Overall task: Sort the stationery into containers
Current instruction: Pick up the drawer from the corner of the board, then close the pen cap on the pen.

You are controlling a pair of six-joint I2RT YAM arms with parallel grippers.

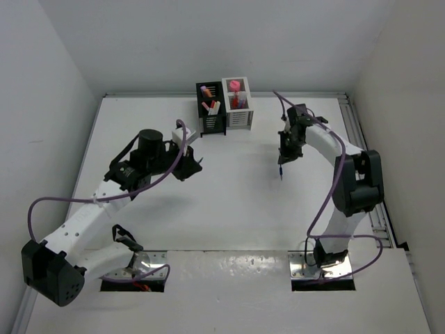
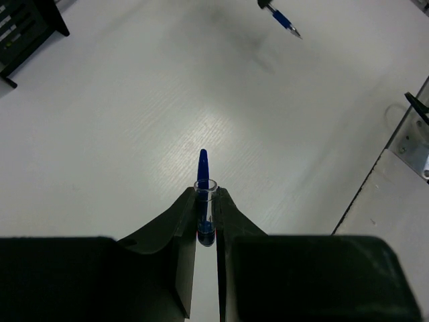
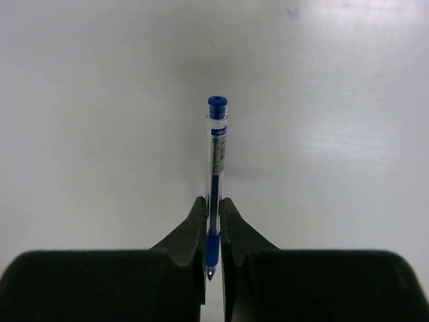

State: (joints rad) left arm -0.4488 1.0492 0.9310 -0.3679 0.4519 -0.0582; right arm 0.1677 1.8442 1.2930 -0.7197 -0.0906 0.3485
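Note:
My left gripper [image 2: 206, 194] is shut on a short clear pen cap with a blue clip [image 2: 204, 176], held well above the table. From above, this gripper [image 1: 192, 166] sits left of centre, in front of the containers. My right gripper [image 3: 213, 201] is shut on a blue pen [image 3: 216, 151], pinching its clear barrel above the blue grip. The pen [image 1: 281, 170] hangs below that gripper [image 1: 282, 161] at the right. The black container [image 1: 211, 110] and white container [image 1: 237, 104] stand joined at the back, holding pink, orange and red stationery.
A corner of the black container [image 2: 20, 33] shows at the top left of the left wrist view, and the right arm's blue pen [image 2: 283, 19] at its top. Purple cables loop along both arms. Metal plates lie at the table's near edge [image 1: 316, 268].

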